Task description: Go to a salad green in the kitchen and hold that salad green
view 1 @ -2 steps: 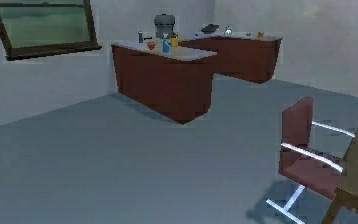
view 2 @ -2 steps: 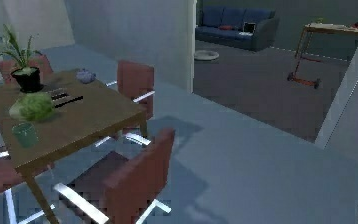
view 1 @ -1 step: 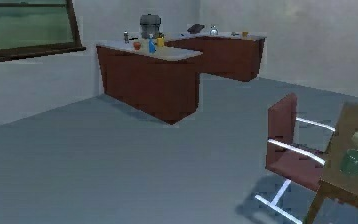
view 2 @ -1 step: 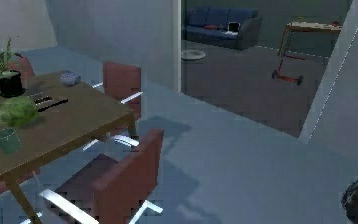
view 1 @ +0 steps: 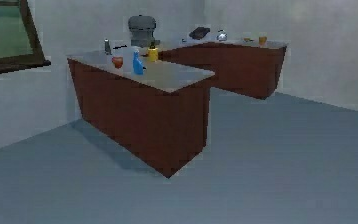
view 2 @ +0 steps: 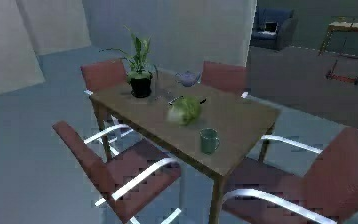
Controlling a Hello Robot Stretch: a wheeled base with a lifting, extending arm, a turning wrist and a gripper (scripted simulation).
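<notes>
The salad green on the table looks light, soft, easily bruised, best taken around its firmer middle; the claw's state I cannot tell.

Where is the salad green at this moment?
In the arm side view, the salad green lies near the middle of the dining table, between the potted plant and the green cup.

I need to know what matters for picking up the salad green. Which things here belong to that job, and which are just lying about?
For the job: salad green, lying on the table.

Lying about: plant, cup and chairs at that table; blue bottle and grey pot on the counter.
</notes>
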